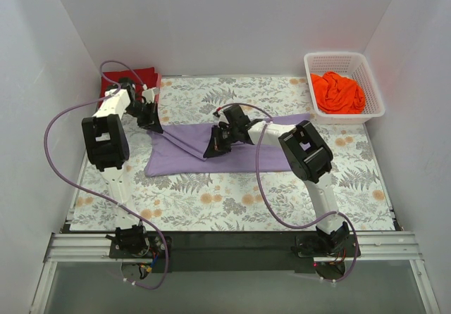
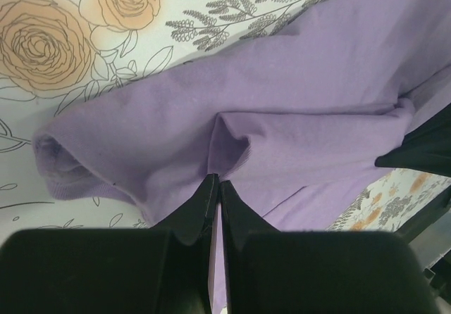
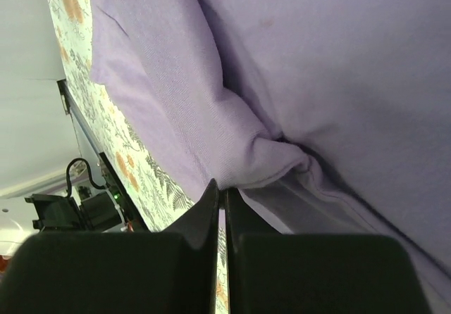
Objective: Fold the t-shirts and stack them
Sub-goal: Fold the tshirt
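Landmark: lavender-purple t-shirt (image 1: 183, 162), spread in a rough flat rectangle mid-surface on the floral leaf-patterned table cloth (image 1: 211, 201).

- Far left of the lavender shirt, behind its left end: dark red t-shirt (image 1: 148, 74). It sits as a flat, squarish pad at the cloth's back corner, partly hidden by the left arm. Matte weave, no sheen.
- At the lavender shirt's left end: left pincer (image 2: 218, 187). The black fingers are pressed together, nipping a raised fold of the lavender knit. From above, the cloth rises to it in a taut ridge. In the left wrist view, soft rounded puckers gather at the tips and a rolled hem or sleeve edge lies to their left.
- Lavender shirt itself: fine even knit, smooth in the flat part, creased in long diagonal pleats between the two pinch points. Its near edge lies flat on the printed cloth.
- Over the lavender shirt's middle: right pincer (image 3: 220, 191). The fingers are closed tight on a bunched fold of the same shirt. The right wrist view shows a thick doubled seam running away from the tips.
- Right of the lavender shirt, past its far right corner: white plastic lattice basket (image 1: 349, 115), rectangular, with slotted walls. Bright orange t-shirt (image 1: 338, 92) lies crumpled inside, lumpy and unfolded.
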`<action>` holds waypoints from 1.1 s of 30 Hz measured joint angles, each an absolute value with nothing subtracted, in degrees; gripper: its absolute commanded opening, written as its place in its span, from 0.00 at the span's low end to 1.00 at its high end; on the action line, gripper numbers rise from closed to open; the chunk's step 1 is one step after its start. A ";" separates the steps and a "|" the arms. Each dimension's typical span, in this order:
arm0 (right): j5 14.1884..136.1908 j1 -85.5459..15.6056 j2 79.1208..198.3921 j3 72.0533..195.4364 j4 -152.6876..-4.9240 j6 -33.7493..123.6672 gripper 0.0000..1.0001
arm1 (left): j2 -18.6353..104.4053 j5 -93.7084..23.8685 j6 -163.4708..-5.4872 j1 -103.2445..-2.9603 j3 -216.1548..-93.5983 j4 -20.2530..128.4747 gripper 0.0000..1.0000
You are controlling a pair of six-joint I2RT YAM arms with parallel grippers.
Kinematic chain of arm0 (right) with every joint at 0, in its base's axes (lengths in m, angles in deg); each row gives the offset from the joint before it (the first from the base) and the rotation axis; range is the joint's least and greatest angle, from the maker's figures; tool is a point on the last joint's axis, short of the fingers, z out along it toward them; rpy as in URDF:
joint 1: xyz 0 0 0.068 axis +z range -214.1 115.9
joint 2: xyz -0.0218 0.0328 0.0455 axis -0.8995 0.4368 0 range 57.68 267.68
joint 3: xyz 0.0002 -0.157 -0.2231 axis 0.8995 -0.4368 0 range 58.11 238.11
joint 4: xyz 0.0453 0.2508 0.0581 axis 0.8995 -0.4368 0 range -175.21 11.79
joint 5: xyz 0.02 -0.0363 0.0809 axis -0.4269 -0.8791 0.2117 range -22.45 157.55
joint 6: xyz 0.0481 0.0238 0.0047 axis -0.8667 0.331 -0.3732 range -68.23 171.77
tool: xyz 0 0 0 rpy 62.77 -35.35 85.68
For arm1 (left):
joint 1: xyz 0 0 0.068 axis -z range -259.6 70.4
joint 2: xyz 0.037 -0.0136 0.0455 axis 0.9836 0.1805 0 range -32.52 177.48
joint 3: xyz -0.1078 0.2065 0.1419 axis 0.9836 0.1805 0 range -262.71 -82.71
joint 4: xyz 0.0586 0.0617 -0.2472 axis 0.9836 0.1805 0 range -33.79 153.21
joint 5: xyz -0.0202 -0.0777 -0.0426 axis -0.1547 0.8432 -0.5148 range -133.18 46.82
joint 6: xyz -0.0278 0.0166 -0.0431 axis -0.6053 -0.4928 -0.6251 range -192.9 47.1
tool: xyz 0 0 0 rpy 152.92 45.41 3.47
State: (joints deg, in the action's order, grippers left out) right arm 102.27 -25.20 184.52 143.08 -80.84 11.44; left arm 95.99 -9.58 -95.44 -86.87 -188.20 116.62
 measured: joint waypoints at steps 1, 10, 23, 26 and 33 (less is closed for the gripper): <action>102.27 -24.98 184.52 143.06 -80.76 11.39 0.01 | 95.96 -9.90 -95.20 -86.89 -188.20 116.92 0.00; 102.53 -23.54 184.52 143.08 -81.11 10.37 0.38 | 95.62 -12.77 -93.87 -87.09 -188.20 117.73 0.16; 107.93 -28.55 176.81 142.64 -86.96 24.31 0.33 | 82.76 -11.04 -94.61 -88.42 -181.05 112.29 0.19; 106.99 -30.08 173.05 142.64 -89.72 29.95 0.29 | 79.55 -9.16 -96.49 -85.93 -178.54 109.21 0.16; 104.15 -34.32 170.16 142.73 -99.05 41.71 0.29 | 84.49 -6.34 -102.00 -80.92 -174.95 104.09 0.11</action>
State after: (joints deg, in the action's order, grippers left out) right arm 104.15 -34.32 170.16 142.73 -99.05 41.71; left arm 84.49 -6.34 -102.00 -80.92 -174.95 104.09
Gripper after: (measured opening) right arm 0.284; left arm 0.110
